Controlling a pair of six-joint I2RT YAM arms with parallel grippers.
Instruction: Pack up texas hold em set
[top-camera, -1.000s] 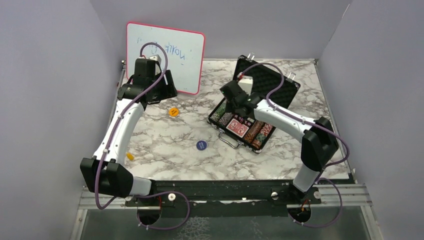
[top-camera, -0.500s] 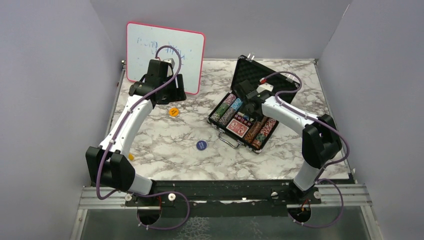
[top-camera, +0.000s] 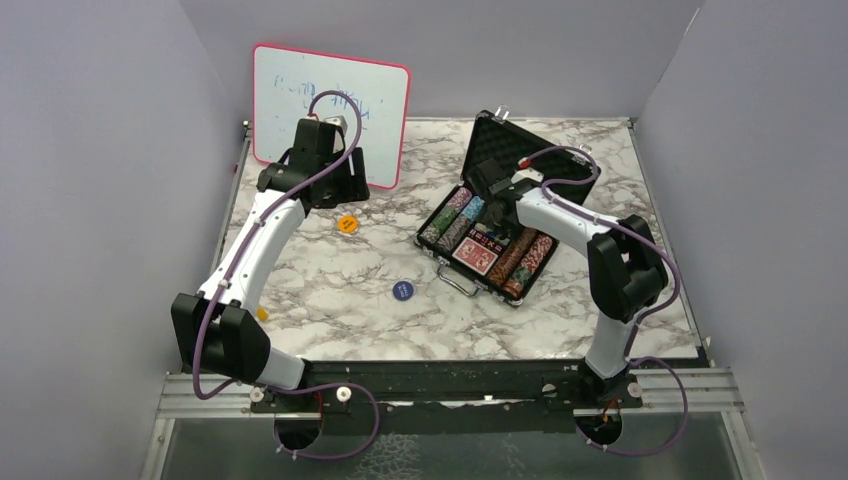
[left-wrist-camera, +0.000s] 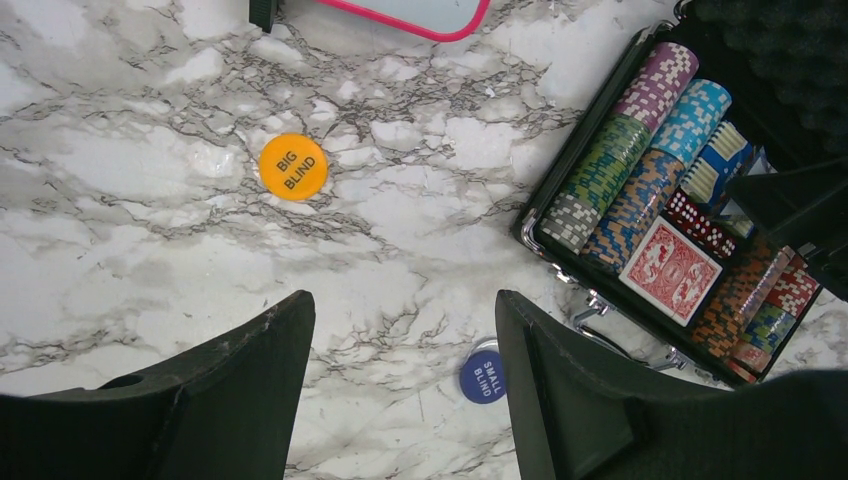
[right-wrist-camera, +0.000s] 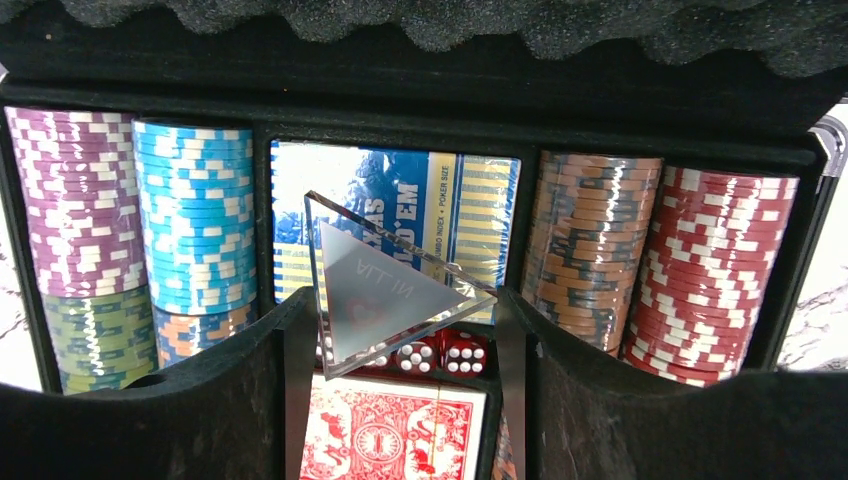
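Lowering the clear triangle (right-wrist-camera: 380, 290), pinched by the right gripper (right-wrist-camera: 400, 312) above the dice (right-wrist-camera: 442, 355) in the open case (right-wrist-camera: 640, 100), probably goes best if laid flat before release. The left gripper (left-wrist-camera: 400, 330) hangs spread and empty over the loose orange button (left-wrist-camera: 293, 167) and blue button (left-wrist-camera: 483, 376).
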